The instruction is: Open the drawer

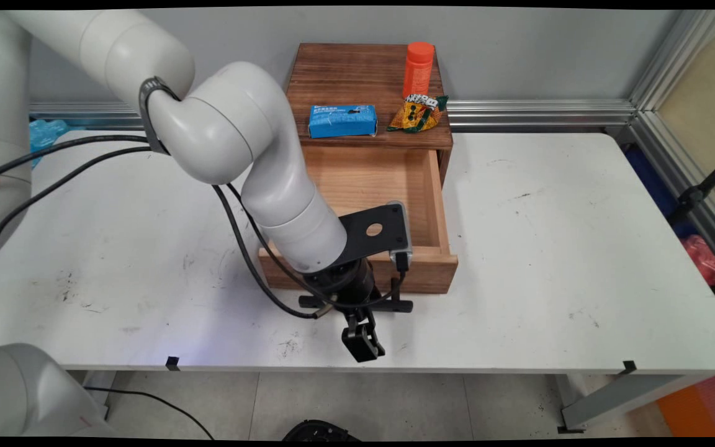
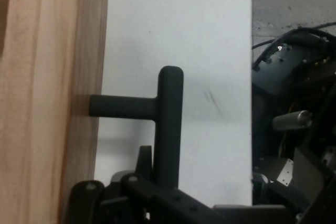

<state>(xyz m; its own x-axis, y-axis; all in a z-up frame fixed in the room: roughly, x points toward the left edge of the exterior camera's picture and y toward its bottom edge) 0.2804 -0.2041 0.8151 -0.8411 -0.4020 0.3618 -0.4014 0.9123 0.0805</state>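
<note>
I'm watching the gripper [image 1: 362,343] hanging low at the front of the open wooden drawer [image 1: 367,186], right at its black handle [image 2: 169,124], and in the hand view the handle bar is running down into the linkage, but the claw is standing spread, not pinching it. The drawer is sitting pulled out toward the near edge of the white table [image 1: 550,248], while a blue box [image 1: 342,120], a yellow snack packet [image 1: 418,115] and an orange bottle [image 1: 418,68] are resting on the cabinet top [image 1: 345,74] behind it.
</note>
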